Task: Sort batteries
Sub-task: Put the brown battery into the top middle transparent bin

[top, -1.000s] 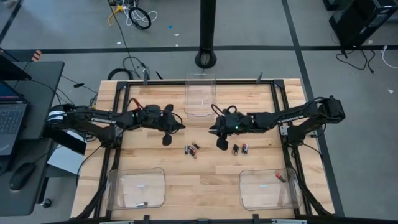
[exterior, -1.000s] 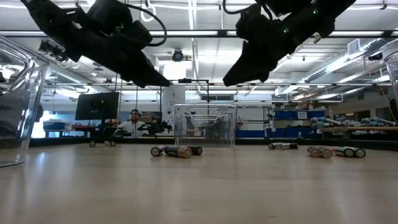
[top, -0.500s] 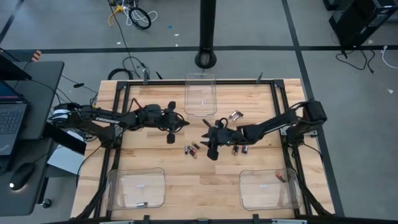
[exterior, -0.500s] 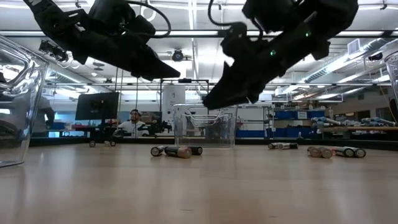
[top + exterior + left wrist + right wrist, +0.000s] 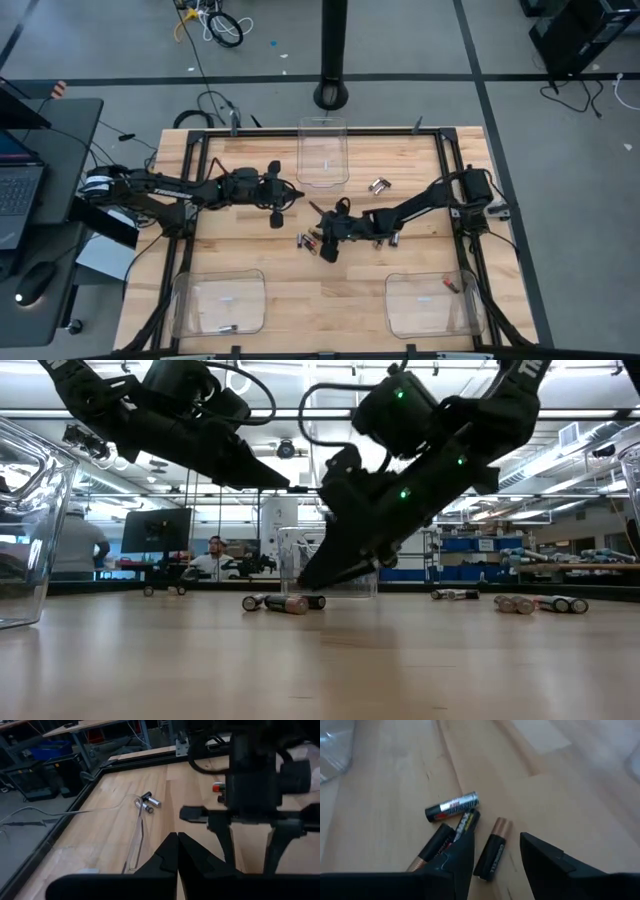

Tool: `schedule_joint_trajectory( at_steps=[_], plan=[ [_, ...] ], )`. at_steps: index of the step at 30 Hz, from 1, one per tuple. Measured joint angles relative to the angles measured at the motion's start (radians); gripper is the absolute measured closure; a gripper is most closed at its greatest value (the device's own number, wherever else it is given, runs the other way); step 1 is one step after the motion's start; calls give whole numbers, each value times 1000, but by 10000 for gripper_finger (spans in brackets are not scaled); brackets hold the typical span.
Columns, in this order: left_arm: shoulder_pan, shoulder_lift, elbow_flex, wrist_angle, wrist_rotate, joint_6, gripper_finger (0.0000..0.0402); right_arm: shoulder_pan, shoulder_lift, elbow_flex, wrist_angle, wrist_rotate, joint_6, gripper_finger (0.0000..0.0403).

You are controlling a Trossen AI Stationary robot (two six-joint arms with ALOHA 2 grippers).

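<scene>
Four batteries lie in a cluster [image 5: 306, 240] mid-table, among them a black one with a copper end [image 5: 491, 854], another black and copper one [image 5: 440, 845] and a silver and black one [image 5: 452, 806]. My right gripper [image 5: 497, 856] hangs open, low over this cluster [image 5: 285, 602], one finger on each side of the first battery. More batteries lie on the far side just right [image 5: 378, 185] of the middle and beside the right arm [image 5: 388, 238]. My left gripper [image 5: 177, 845] is shut, empty and raised left of centre [image 5: 283, 197].
Clear bins stand at the far middle [image 5: 322, 152], near left [image 5: 218, 302] and near right [image 5: 432, 303]; the near ones each hold a battery [image 5: 228, 328] [image 5: 450, 285]. A black frame [image 5: 448, 170] edges the table. People and benches show in the room behind.
My right gripper has come down and toward the table's left and near side, from above the table's middle to just over the battery cluster. The arm's move has uncovered two silver batteries on the far side, just right of the middle. The batteries have not moved.
</scene>
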Motion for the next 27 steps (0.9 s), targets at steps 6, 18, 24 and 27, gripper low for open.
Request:
schedule_joint_trajectory(
  at_steps=[6,18,24,27],
  plan=[
    [0,0,0,0,0,5,389,0,41,14,-15,19,56,236],
    [0,0,0,-7,0,6,389,-35,36,18,-108,38,10,316],
    [0,0,0,-7,0,0,389,-71,35,18,-134,-33,-77,339],
    [0,0,0,-3,-10,0,389,-76,23,17,-138,-63,-107,337]
  ],
)
